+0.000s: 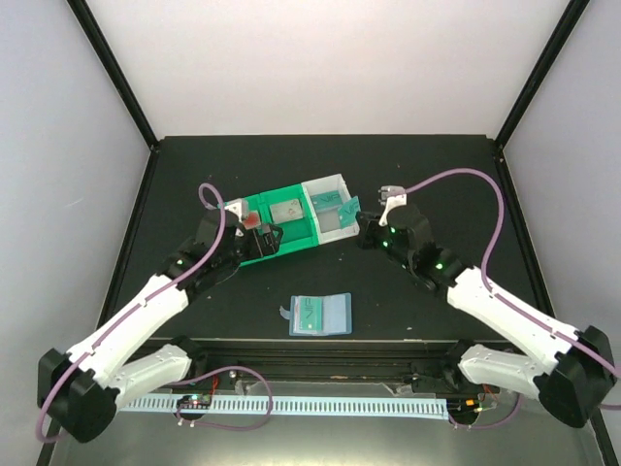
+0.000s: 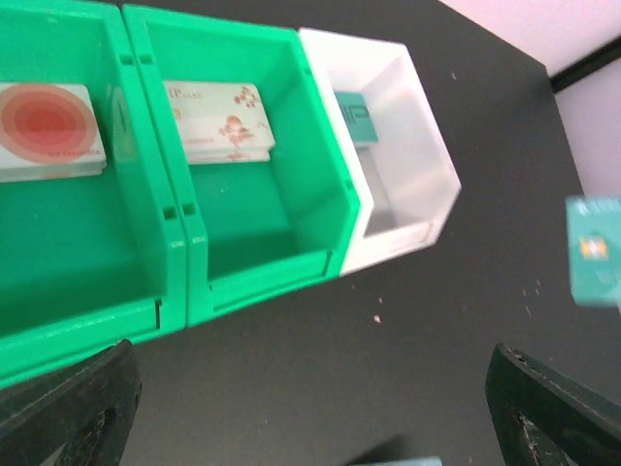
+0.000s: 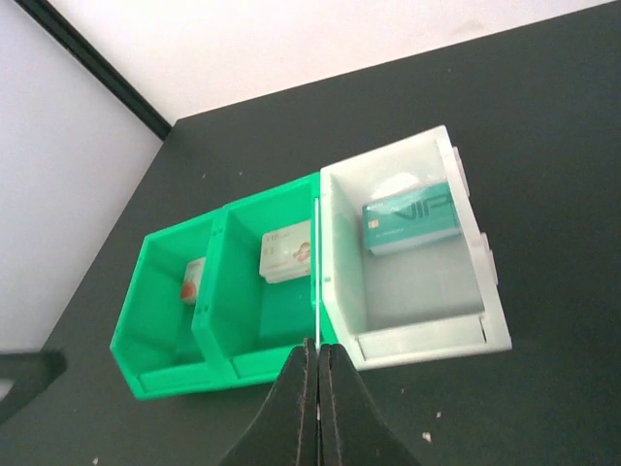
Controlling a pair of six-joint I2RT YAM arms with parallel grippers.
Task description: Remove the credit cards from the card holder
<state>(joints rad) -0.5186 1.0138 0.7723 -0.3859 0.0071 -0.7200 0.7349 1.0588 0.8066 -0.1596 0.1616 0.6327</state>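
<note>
On the surface (image 1: pixel 437 330), the green bins (image 3: pixel 170 374) and white bin (image 3: pixel 427 340) hold cards (image 3: pixel 412 218). The holder (image 1: pixel 320 316) lies well apart toward the near edge, shown whole only from the top. The left hand (image 2: pixel 310 388) is spread, empty. The right hand (image 3: pixel 317 364) pinches a teal card (image 2: pixel 594 250) by the white bin's wall; dropped here it may strike the rim and land outside. Its own camera catches only the edge.

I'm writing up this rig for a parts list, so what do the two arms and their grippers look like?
The left arm and right arm have white shells, black joints and bases, small green lights, and each trails a looping mauve cable. The left gripper and right gripper have black fingers.
</note>
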